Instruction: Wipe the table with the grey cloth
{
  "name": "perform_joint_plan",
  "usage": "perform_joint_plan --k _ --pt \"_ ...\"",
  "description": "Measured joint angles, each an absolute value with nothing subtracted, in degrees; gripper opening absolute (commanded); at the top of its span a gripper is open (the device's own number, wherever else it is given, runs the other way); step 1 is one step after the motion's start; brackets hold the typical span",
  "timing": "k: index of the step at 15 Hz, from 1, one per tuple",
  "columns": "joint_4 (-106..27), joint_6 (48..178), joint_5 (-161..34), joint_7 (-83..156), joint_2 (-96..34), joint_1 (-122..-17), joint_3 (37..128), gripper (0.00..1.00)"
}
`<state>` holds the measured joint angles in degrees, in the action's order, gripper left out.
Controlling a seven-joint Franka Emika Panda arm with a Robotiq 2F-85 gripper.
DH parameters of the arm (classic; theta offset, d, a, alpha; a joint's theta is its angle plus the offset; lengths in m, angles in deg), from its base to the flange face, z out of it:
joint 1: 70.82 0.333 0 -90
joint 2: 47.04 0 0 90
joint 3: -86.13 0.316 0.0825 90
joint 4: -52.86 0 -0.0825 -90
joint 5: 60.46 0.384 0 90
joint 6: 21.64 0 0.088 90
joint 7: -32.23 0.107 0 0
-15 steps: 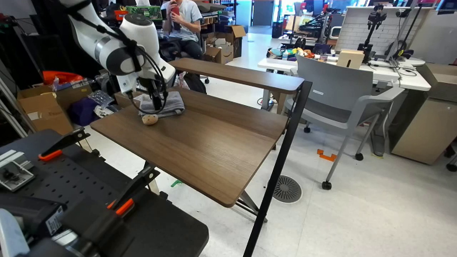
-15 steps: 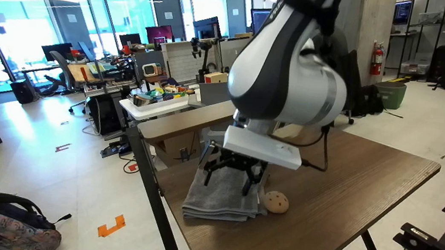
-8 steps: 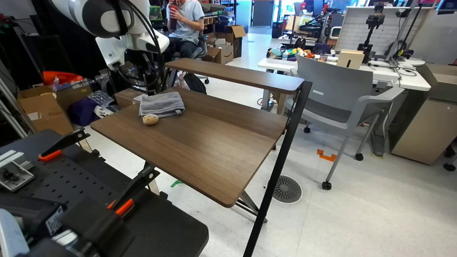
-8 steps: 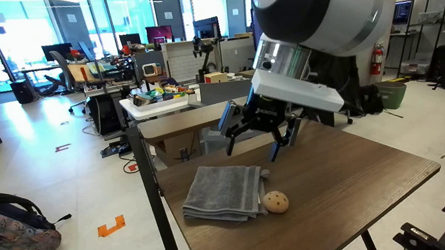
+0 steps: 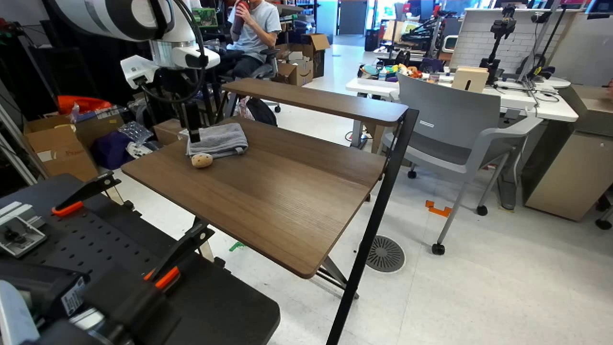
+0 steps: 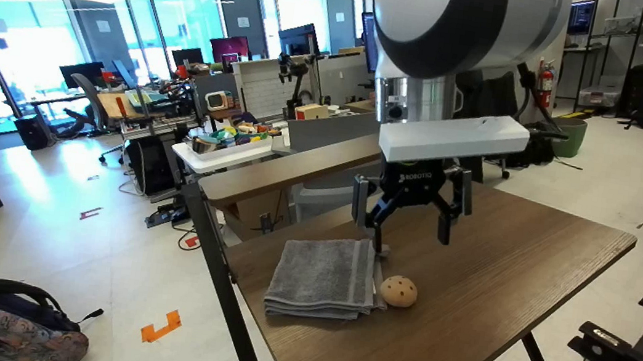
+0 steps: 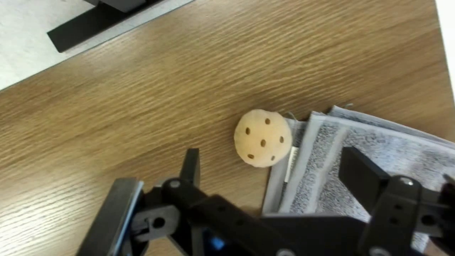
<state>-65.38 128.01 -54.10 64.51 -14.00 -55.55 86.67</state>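
Observation:
The grey cloth (image 6: 318, 273) lies folded on the wood-grain table (image 6: 485, 301), near one end. It shows also in an exterior view (image 5: 222, 136) and in the wrist view (image 7: 387, 145). My gripper (image 6: 410, 242) is open and empty, above the table and over the cloth's tag-side edge. In the wrist view, the gripper (image 7: 271, 156) has one finger over bare table and one over the cloth. In an exterior view the gripper (image 5: 193, 136) overlaps the cloth's far corner; its exact height is unclear.
A tan round object with dark spots (image 7: 263, 138) touches the cloth's edge on the table; it shows in both exterior views (image 5: 201, 160) (image 6: 399, 291). A raised shelf (image 5: 311, 98) runs along one long side of the table. A black post (image 5: 373, 225) stands at one end.
My gripper has risen off the cloth, then shifted sideways toward the tan object's side. It stays open. The cloth and the tan object have not visibly moved.

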Motion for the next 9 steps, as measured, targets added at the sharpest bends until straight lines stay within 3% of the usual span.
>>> perform_joint_plan --k 7,9 --pt "-63.2 132.4 -57.2 73.7 -4.7 -48.7 81.7 1.00" --pt "-61.4 132.9 -57.2 75.3 -1.2 -47.8 80.5 0.74"
